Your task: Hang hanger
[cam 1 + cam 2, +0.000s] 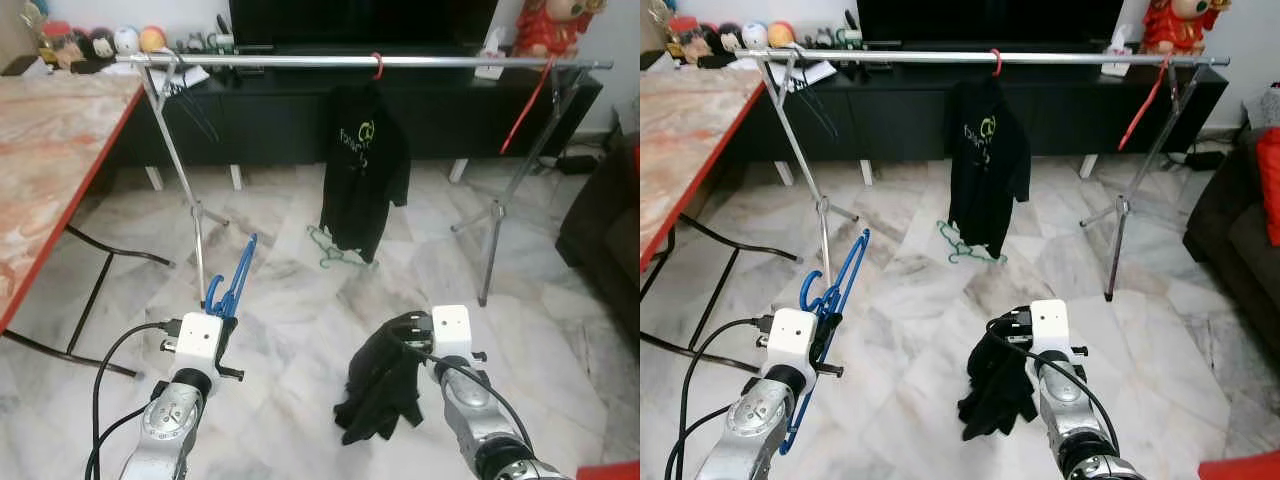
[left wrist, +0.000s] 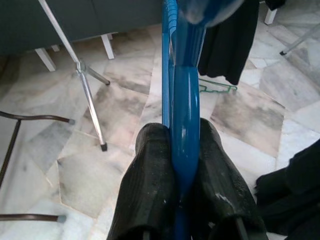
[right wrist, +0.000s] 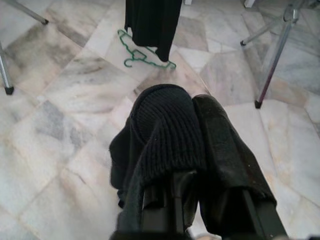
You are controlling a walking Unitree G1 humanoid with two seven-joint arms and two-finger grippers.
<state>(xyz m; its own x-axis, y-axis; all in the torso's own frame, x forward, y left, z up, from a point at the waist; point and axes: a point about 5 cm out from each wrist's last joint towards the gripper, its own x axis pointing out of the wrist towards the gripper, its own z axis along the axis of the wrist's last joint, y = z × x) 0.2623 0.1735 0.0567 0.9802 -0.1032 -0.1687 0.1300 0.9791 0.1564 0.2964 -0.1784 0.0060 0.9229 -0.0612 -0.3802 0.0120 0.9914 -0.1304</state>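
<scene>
Right gripper (image 3: 200, 145) pinches black garment (image 1: 995, 395), left gripper (image 2: 182, 165) clamps blue hanger (image 1: 232, 280); both short of rail (image 1: 400, 62), likely for dressing first.

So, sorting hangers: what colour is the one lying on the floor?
Green, clearest in the right wrist view.

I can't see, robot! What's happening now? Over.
Left gripper shut on blue plastic hanger. Right gripper shut on black knitted garment. Silver clothes rail ahead, path open.

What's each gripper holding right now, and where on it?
Left gripper clamps the blue hanger on its flat plastic body, hook end up. Right gripper pinches a bunched fold of the black garment, which hangs below.
</scene>
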